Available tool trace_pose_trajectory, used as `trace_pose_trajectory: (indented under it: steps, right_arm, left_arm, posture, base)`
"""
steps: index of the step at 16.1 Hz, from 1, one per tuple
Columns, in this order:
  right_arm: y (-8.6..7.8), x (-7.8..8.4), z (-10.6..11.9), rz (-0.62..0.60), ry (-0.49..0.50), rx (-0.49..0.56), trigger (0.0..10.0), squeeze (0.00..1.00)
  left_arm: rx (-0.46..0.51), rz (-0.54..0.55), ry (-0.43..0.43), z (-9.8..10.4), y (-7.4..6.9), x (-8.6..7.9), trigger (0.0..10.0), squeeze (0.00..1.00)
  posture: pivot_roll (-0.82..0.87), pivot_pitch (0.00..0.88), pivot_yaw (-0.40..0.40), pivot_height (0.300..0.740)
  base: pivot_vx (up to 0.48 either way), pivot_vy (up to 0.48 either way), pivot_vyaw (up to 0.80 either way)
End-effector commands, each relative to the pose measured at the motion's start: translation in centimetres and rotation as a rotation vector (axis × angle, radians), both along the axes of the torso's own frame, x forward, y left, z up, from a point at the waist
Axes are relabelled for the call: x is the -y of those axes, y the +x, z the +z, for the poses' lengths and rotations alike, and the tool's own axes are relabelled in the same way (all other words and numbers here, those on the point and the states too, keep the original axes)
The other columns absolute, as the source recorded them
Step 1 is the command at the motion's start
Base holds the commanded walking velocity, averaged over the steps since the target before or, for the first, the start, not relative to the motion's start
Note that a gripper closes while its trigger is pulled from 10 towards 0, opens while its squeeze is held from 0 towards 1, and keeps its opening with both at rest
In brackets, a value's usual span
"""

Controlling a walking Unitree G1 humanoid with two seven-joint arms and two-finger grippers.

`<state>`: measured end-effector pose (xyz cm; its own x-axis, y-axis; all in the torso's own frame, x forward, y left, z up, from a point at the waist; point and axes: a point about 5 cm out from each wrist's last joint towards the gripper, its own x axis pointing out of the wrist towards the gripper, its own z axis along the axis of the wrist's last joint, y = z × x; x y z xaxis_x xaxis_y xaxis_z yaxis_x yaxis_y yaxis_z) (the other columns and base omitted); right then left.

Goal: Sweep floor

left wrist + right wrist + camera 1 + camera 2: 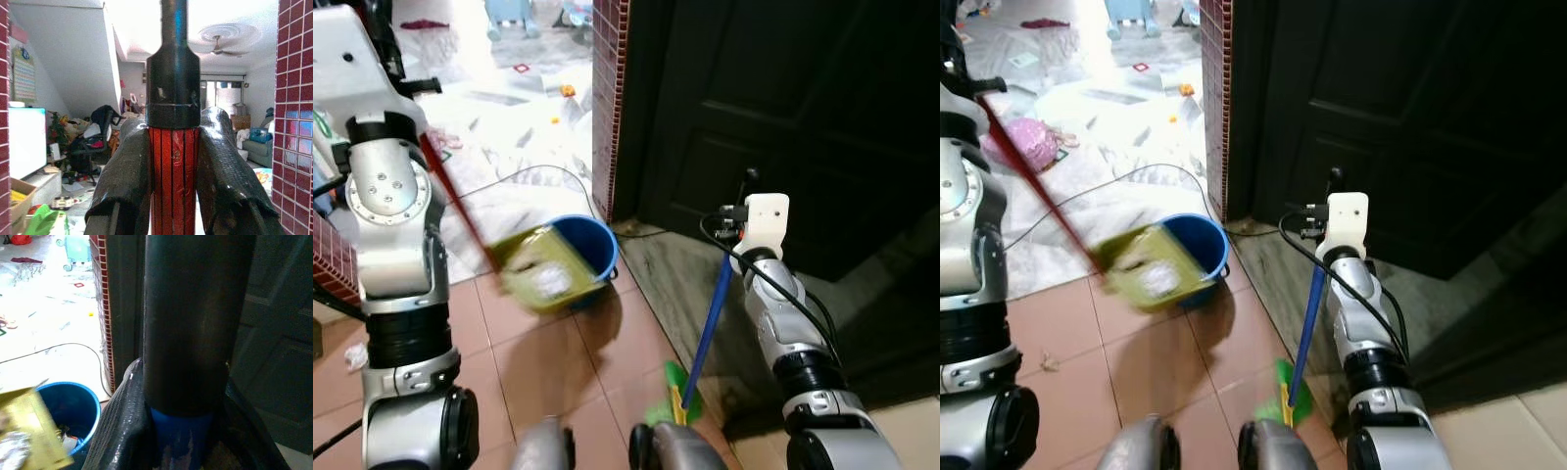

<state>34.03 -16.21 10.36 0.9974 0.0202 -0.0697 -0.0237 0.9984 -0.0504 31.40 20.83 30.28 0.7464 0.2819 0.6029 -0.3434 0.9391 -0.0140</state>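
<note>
The left gripper [171, 196] pinches the red dustpan handle [460, 211], which slants down to the yellow dustpan [540, 272] at frame centre, tilted over the blue bucket [592, 245] (blurred, apparently mid-tip). The right gripper [183, 421] clamps the blue broom handle [713, 318], running down to the green broom head [677, 392] at lower centre, near the dustpan.

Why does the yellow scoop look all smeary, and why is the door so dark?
In the left eye view the yellow dustpan is blurred by motion over the blue bucket, while the tiles look sharp; the dark door sits in shade and the far floor glares white. In the left wrist view the left claw and red handle look sharp against a bright room.
</note>
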Motion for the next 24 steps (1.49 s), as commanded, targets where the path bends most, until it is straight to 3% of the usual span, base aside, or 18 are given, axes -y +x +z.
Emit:
trace_pose_trajectory:
  steps: [1, 11, 18, 20, 21, 23, 24]
  right_arm:
    - [0.3, -0.1, 0.9, 0.015, -0.038, 0.04, 10.0, 0.0]
    - [0.3, 0.2, 0.8, 0.006, -0.041, 0.028, 10.0, 0.0]
    - [0.3, 0.5, 0.9, -0.005, -0.045, 0.028, 10.0, 0.0]
    - [0.3, 0.5, 0.9, -0.002, -0.048, 0.027, 10.0, 0.0]
    - [0.3, 0.4, 0.9, 0.0, -0.048, 0.027, 10.0, 0.0]
    - [0.4, 0.4, 0.9, 0.001, -0.046, 0.027, 10.0, 0.0]
    - [0.4, 0.4, 0.9, 0.001, -0.044, 0.026, 10.0, 0.0]
  left_arm:
    - [0.089, 0.035, 0.035, 1.8, -0.7, -0.4, 10.0, 0.0]
    - [0.113, 0.059, 0.114, 1.9, -0.6, 0.4, 10.0, 0.0]
    - [0.111, 0.02, 0.195, 1.5, -0.3, 1.8, 10.0, 0.0]
    - [0.096, -0.073, 0.197, 1.0, -0.1, 2.9, 10.0, 0.0]
    - [0.071, -0.199, 0.208, 0.4, 0.0, 4.4, 10.0, 0.0]
    - [0.05, -0.35, 0.313, -0.2, -0.4, 6.5, 10.0, 0.0]
    - [0.039, -0.458, 0.424, -0.7, -0.9, 8.0, 10.0, 0.0]
  posture:
    - [-0.03, 0.128, -0.051, 0.74]
    - [-0.03, 0.16, -0.059, 0.74]
    - [-0.04, 0.152, -0.055, 0.74]
    - [-0.04, 0.153, -0.058, 0.74]
    - [-0.04, 0.153, -0.058, 0.74]
    - [-0.03, 0.153, -0.059, 0.74]
    - [-0.03, 0.153, -0.059, 0.74]
  base:
    - [0.454, 0.0, 0.0]
    - [0.439, 0.0, 0.0]
    - [0.0, 0.0, 0.0]
    - [0.0, 0.0, 0.0]
    - [0.0, 0.0, 0.0]
    - [0.0, 0.0, 0.0]
    - [0.0, 0.0, 0.0]
